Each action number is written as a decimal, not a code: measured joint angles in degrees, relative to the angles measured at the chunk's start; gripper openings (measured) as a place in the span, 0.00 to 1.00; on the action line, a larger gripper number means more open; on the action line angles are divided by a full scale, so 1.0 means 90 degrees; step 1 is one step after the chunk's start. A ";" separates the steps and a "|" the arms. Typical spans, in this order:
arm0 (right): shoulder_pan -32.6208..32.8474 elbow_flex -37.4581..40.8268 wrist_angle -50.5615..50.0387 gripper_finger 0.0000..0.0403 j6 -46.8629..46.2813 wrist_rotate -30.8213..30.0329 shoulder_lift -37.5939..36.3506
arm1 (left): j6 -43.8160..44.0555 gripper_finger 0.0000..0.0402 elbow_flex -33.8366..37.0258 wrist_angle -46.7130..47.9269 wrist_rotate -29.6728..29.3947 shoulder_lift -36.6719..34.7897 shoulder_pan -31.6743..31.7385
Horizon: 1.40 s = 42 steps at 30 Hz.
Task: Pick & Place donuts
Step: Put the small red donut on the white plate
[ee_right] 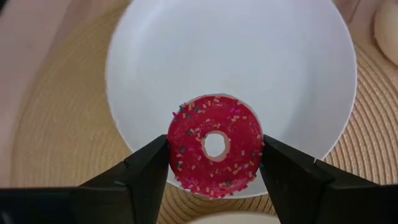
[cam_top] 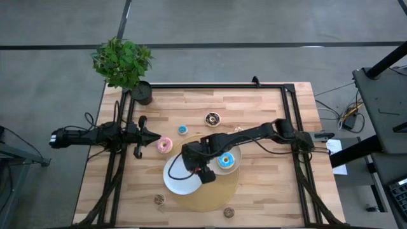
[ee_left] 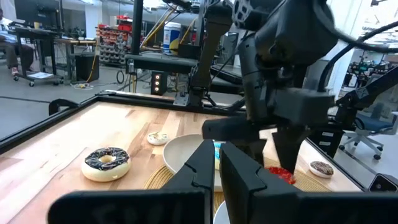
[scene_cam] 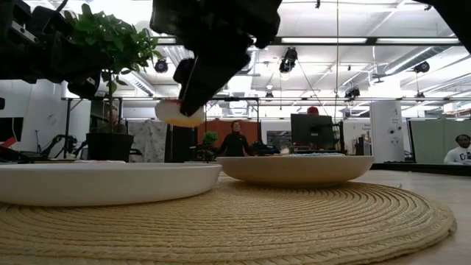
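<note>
Red donut (ee_right: 215, 145) clamped in right gripper (ee_right: 215, 163) above white plate (ee_right: 273, 68)

Red sprinkled donut (ee_right: 215, 145), white plate (ee_right: 249, 68)

From above, the right gripper (cam_top: 205, 172) covers the red donut (ee_right: 215, 145) it holds and part of the white plate (cam_top: 178, 181). The two mini donuts (cam_top: 159, 200) at the mat's near edge look brownish. In the low view the arm is cut off at the top.
</note>
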<state>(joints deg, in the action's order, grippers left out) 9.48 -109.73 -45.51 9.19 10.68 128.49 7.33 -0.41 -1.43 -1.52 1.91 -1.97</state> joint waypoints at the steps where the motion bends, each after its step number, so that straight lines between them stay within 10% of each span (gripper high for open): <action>1: -0.0012 0.0060 0.0050 0.57 0.0002 -0.0011 0.0000 | 0.0000 0.00 0.0000 0.0000 -0.0001 0.0000 0.0001; 42: -0.0024 0.1049 0.1155 0.57 0.0000 -0.0024 0.0000 | -0.0001 0.00 0.0001 -0.0001 0.0000 0.0002 -0.0001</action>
<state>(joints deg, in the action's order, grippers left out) 9.26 -100.29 -35.11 9.19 10.46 128.49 7.32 -0.40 -1.44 -1.52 1.93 -1.98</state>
